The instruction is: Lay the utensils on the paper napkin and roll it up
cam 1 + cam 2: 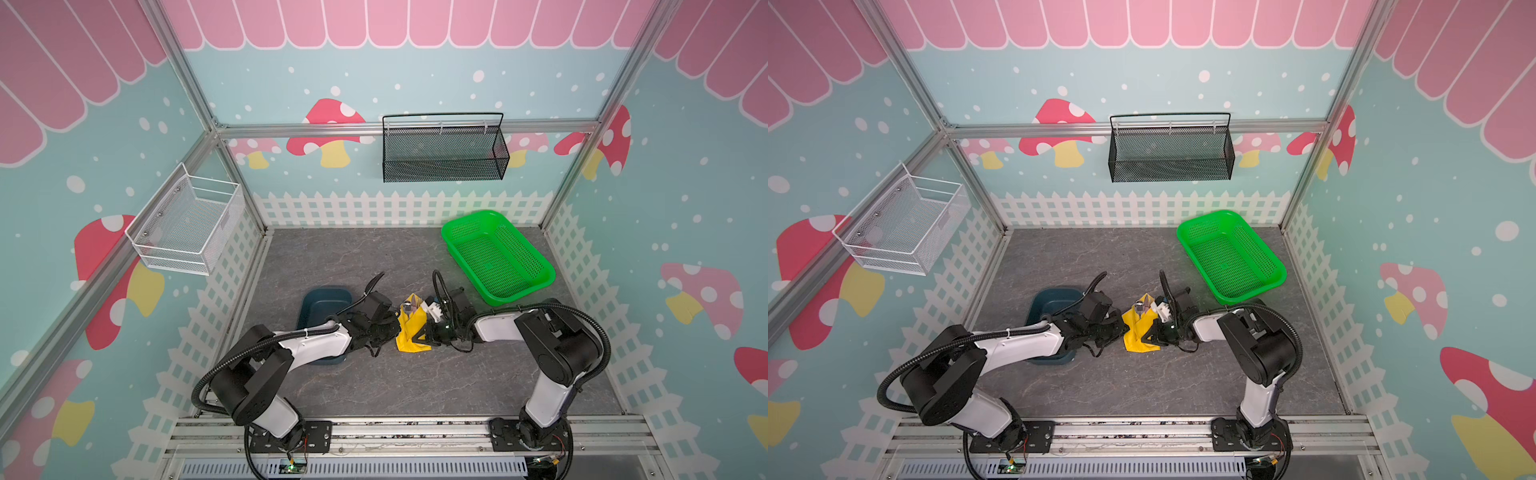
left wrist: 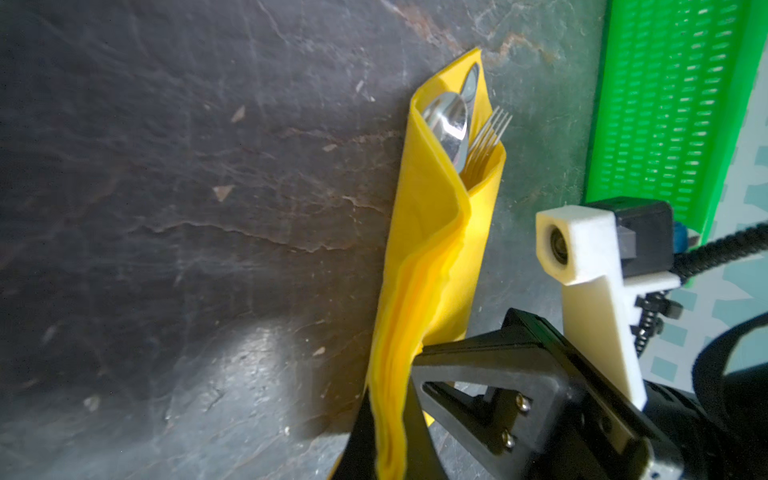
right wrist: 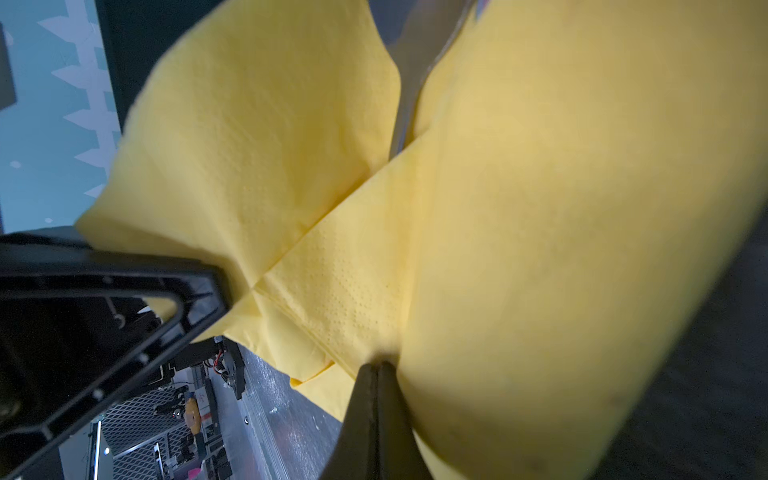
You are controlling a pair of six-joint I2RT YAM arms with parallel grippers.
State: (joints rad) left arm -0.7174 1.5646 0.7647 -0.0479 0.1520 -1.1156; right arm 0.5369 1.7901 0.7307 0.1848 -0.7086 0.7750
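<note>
The yellow paper napkin [image 1: 409, 332] [image 1: 1138, 332] lies mid-table between both grippers, folded lengthwise over the utensils. In the left wrist view a spoon bowl [image 2: 449, 120], fork tines [image 2: 490, 133] and a knife tip [image 2: 471, 83] stick out of the napkin's [image 2: 432, 257] far end. My left gripper [image 2: 388, 440] [image 1: 397, 332] is shut on a bunched fold at the napkin's near end. My right gripper [image 3: 378, 370] [image 1: 424, 336] is shut on a napkin [image 3: 540, 208] edge from the opposite side. A grey utensil handle [image 3: 411, 83] shows in the gap between the flaps.
A dark blue tray [image 1: 316, 303] sits under my left arm. The green perforated basket [image 1: 494, 257] stands at the back right of the table. A black mesh basket [image 1: 442, 149] and a white wire basket [image 1: 187, 226] hang on the walls.
</note>
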